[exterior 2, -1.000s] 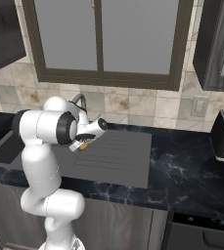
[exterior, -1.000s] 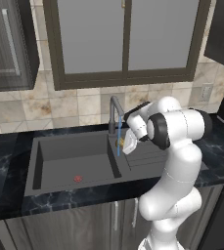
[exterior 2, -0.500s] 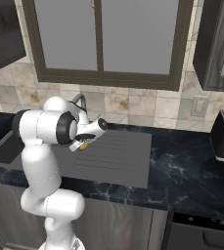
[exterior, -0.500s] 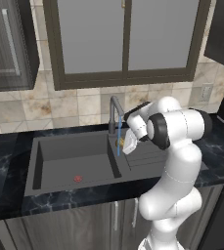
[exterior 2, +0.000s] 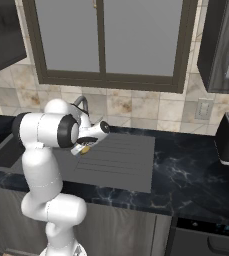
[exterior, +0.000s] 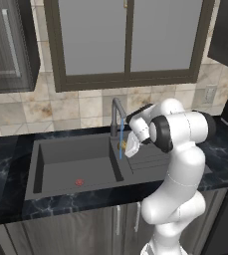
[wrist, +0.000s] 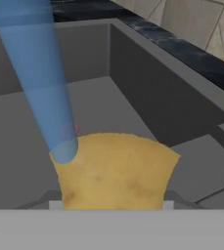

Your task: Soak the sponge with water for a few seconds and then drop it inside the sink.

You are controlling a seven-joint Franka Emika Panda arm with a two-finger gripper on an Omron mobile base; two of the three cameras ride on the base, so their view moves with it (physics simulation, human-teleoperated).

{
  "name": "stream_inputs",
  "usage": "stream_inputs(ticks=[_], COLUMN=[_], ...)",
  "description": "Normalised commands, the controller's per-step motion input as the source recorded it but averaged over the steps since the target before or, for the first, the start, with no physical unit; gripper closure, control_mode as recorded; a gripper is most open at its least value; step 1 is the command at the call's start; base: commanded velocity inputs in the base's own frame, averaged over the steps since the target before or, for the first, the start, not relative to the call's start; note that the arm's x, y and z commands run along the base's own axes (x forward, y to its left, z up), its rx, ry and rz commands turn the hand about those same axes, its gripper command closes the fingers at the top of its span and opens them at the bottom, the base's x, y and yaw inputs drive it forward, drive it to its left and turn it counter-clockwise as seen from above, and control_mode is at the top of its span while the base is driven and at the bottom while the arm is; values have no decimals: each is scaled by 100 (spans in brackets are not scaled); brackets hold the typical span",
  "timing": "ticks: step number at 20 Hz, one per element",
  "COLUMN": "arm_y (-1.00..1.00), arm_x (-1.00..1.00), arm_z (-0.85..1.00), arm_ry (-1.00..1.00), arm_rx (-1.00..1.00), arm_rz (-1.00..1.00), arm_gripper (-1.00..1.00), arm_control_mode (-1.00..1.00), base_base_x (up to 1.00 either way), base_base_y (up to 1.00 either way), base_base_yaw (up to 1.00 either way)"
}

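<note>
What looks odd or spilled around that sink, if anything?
Nothing stands out. The claw holds the sponge over the sink, and the water falls straight onto the sponge's edge. No spill shows on the countertop.

Basin of sink (exterior: 75,162) open below; faucet (exterior: 116,114) and water (wrist: 37,78) just beside pincer (exterior: 124,145).

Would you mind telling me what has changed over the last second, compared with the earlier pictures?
Nothing visibly changed. The gripper stays shut on the sponge, holding it under the water from the faucet over the sink; the arm and base have not moved.
</note>
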Motion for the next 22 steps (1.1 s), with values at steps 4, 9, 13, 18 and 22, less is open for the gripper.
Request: stream_inputs(ticks=[4, 9, 13, 18, 22], arm_y=[0, 0, 0, 0, 0], arm_x=[0, -9, -18, -13, -3], arm_z=[0, 4, 11, 10, 0], arm_ry=[0, -1, -1, -1, -1], arm_rx=[0, 0, 1, 1, 0], arm_rz=[0, 1, 3, 2, 2], arm_gripper=[100, 100, 100, 100, 100], arm_control_mode=[-100, -100, -100, -100, -100], base_base_x=[0, 0, 0, 0, 0], base_base_y=[0, 0, 0, 0, 0], base_base_yaw=[0, 0, 0, 0, 0])
